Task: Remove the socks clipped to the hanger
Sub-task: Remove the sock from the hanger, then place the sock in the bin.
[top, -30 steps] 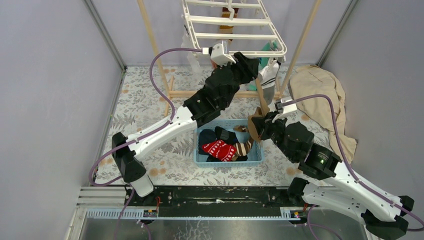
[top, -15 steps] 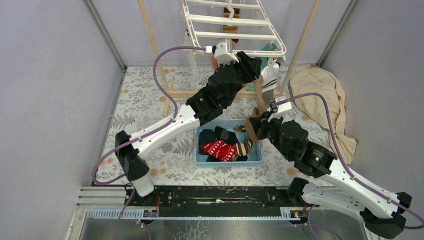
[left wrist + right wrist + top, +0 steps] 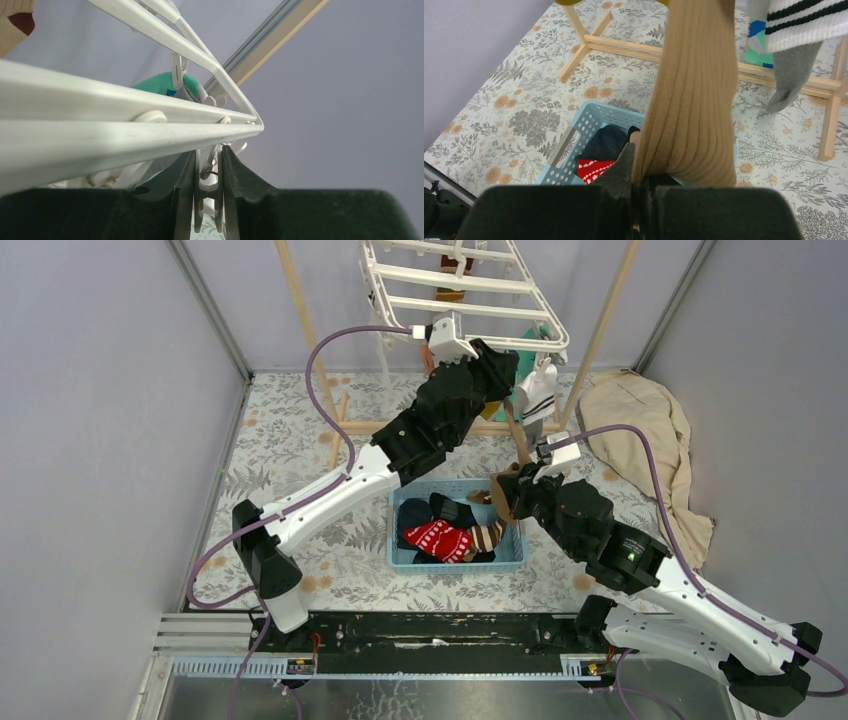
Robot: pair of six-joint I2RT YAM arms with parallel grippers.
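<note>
Unclipping: with left hand pinching clip under hanger and right hand clamping tan sock below, squeeze further, then pull sock free.

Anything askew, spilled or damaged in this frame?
Nothing spilled or broken. The tan sock is stretched taut from the shut right hand up toward the hanger, which looks tilted. The left hand pinches a clip there. A beige cloth lies crumpled on the floor to the robot's right.
</note>
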